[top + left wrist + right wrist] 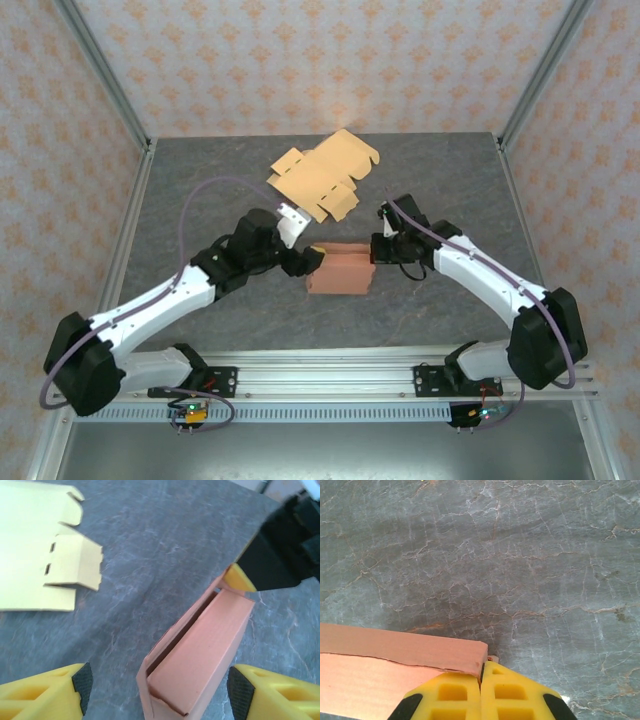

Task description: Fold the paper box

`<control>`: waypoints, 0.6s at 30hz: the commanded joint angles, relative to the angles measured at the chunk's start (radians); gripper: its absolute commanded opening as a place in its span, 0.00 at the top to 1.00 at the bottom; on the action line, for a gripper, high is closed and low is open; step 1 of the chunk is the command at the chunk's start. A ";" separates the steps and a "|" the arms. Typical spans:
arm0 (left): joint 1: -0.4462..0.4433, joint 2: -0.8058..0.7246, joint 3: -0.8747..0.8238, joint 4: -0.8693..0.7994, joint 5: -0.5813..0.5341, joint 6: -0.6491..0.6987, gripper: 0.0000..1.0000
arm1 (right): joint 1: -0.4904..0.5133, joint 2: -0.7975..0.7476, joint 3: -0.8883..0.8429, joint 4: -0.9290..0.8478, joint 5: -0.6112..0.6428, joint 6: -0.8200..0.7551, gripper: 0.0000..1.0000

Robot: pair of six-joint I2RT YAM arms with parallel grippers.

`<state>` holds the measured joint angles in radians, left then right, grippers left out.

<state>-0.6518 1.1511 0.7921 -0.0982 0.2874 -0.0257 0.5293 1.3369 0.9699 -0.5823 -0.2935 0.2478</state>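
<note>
Here we take the pink box [340, 272] as our marker. It is held up above the grey table [450, 180] already box-shaped, its lid panel lying down but with a dark slit open along one long edge (so not tucked home, as we judge it).

The right gripper [378, 248] sits at the box's right end with its jaws shut tight, the yellow fingers [515, 695] pressed together and meeting just at the box's corner. A scrap of pink shows at the very tips, and we take that to be a tab pinched. We read this as holding: the closed gripper pinches the box's end and keeps it up while its other end is worked.

The left gripper [303, 262] is at the box's left end, jaws wide open, one finger on each side of the box and both clear of it, holding nothing. That straddle looks meant for squeezing the walls together or pressing the lid down.

Behind the box, slightly to the left, lies a flat tan cardboard sheet [322, 180], well apart from both grippers.
</note>
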 commanded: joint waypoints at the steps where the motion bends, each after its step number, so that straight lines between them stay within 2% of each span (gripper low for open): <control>1: 0.007 -0.082 -0.071 0.131 -0.177 -0.211 0.28 | 0.015 -0.026 -0.013 0.006 0.087 0.039 0.97; 4: 0.006 -0.110 -0.092 0.100 -0.238 -0.323 0.47 | 0.018 -0.032 -0.014 0.013 0.109 0.052 0.98; 5: 0.002 -0.109 -0.095 0.084 -0.246 -0.342 0.49 | 0.018 -0.035 -0.014 0.015 0.115 0.055 0.98; 11: -0.080 -0.047 -0.073 0.054 -0.281 -0.313 0.48 | 0.020 -0.045 -0.019 0.019 0.137 0.075 0.98; 16: -0.089 0.062 0.025 -0.018 -0.341 -0.342 0.46 | 0.020 -0.060 -0.017 0.010 0.163 0.088 0.99; 18: -0.093 0.110 0.062 -0.030 -0.317 -0.340 0.46 | 0.020 -0.066 -0.015 0.004 0.180 0.093 0.99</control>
<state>-0.7399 1.2243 0.7826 -0.0929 0.0139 -0.3401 0.5430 1.3006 0.9661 -0.5812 -0.1711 0.3195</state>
